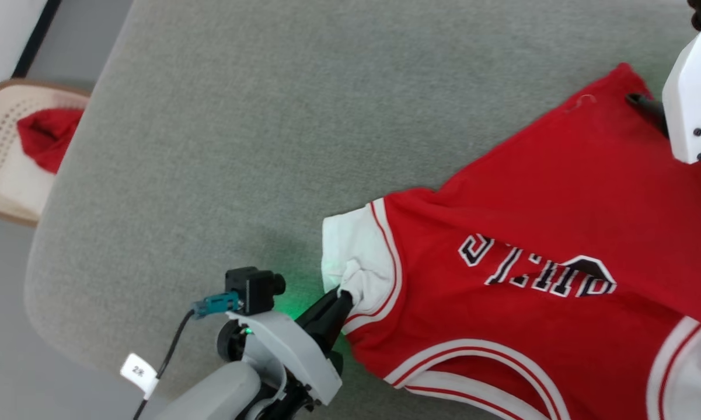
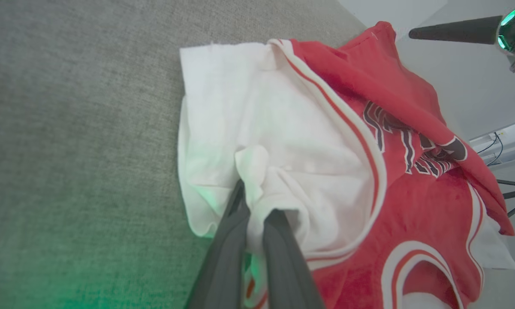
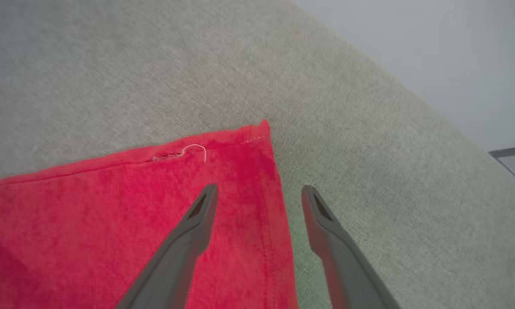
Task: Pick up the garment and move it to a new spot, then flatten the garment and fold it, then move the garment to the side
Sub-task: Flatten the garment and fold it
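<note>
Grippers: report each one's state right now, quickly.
Left gripper: shut on the garment, by its white sleeve.
Right gripper: open, holding nothing, at the garment's red corner.

The gray table (image 1: 257, 116) is bare and wide on the left and far side, with lots of room to pass. The red shirt (image 1: 560, 192) covers the right part. A basket (image 1: 6, 181) with a red cloth (image 1: 46, 137) sits off the left edge.

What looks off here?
A loose white thread and a frayed spot sit on the hem of the garment near its corner, by the open right end effector. Left end effector bunches the white sleeve.
</note>
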